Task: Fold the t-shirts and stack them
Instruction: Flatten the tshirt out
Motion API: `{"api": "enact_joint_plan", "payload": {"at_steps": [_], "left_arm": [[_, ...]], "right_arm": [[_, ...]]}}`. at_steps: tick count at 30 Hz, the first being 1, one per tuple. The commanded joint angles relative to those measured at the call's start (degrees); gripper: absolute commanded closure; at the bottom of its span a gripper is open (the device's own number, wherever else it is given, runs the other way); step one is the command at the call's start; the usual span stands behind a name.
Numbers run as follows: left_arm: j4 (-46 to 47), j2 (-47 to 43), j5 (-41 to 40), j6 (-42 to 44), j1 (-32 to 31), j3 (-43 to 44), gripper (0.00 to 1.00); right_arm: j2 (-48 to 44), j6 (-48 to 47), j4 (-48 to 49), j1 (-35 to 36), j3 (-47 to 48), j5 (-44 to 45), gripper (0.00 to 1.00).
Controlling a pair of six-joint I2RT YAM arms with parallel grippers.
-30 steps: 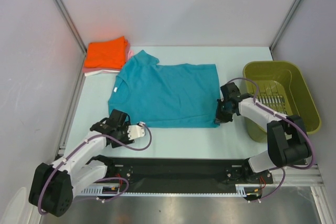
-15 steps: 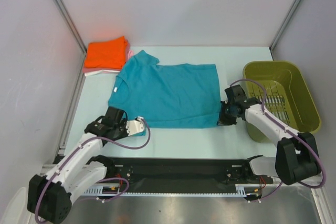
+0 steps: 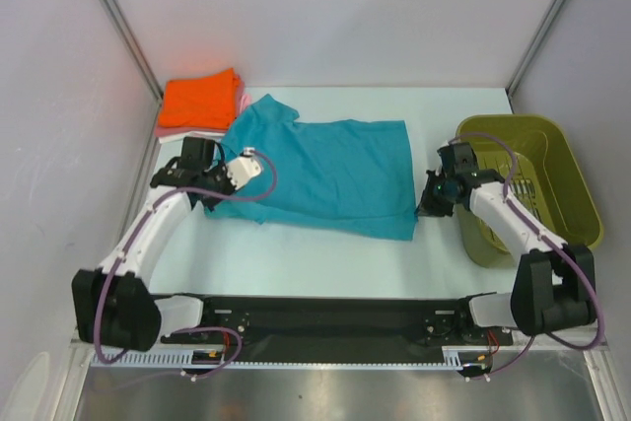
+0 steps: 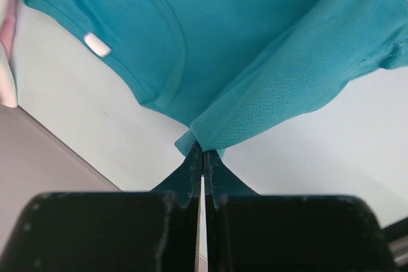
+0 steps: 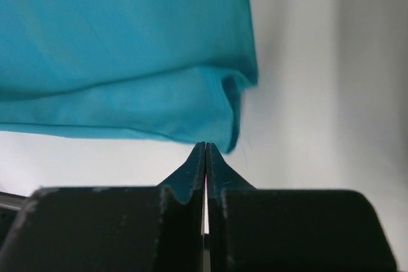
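A: Status?
B: The left gripper (image 4: 203, 155) pinches a near corner of the teal t-shirt (image 3: 320, 173), mid-table (image 3: 325, 263); the right gripper is empty by the other.
A: Hazard?
B: Uneven lifting may pull cloth from the thin pinch, skewing the fold.

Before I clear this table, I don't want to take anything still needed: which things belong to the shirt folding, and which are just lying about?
Belongs to the job:
- teal t-shirt, pinched by the left fingers
- folded orange t-shirt
- paler folded shirts under it

Just lying about:
- olive-green basket
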Motion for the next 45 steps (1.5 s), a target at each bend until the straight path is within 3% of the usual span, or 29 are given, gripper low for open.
{"api": "enact_joint_plan", "payload": {"at_steps": [1,5,6,8,9,12,20,30,32,33,35,45], "left_arm": [[3.14,5.67,3.93,-1.61,2.03,5.78,1.00],[4.19,10.78,3.75,-2.05,2.56,8.07,1.00],[4.89,11.74,3.75,-2.40,2.56,7.99,0.99],[4.90,12.19,4.80,-2.84,2.56,7.99,1.00],[4.99,12.37,5.16,-3.28,2.56,7.81,1.00],[5.42,11.93,6.12,-3.98,2.56,7.20,1.00],[5.34,11.58,6.48,-3.89,2.56,7.02,1.00],[5.25,10.52,6.39,-3.54,2.56,5.70,1.00],[5.34,10.35,6.21,-3.37,2.56,5.53,1.00],[4.90,10.35,6.04,-3.45,2.56,5.61,1.00],[3.85,9.82,6.13,-3.19,2.56,6.22,1.00],[-3.51,2.27,6.74,-1.78,3.26,2.36,1.00]], "right_arm": [[4.72,-1.89,6.00,-0.22,5.16,-1.29,1.00],[7.90,-2.76,2.95,1.27,8.34,-0.86,1.00],[7.90,-2.85,1.80,1.62,8.34,-0.07,0.96],[6.41,-1.63,-1.44,2.42,7.03,1.69,0.82],[5.53,-0.84,-2.25,2.68,6.15,2.65,0.66],[1.84,2.76,-2.61,3.21,0.97,4.16,0.53],[3.32,7.34,4.32,4.00,-6.60,0.11,0.51],[6.23,8.31,9.78,4.00,-6.16,-2.00,0.62],[7.02,8.13,10.05,4.00,-6.34,-1.65,0.74],[7.11,8.13,10.05,4.09,-6.34,-1.47,0.87],[6.23,7.87,9.17,4.09,-6.25,-0.86,0.98],[-4.65,4.88,-0.05,4.44,-6.34,2.13,1.00]]}}
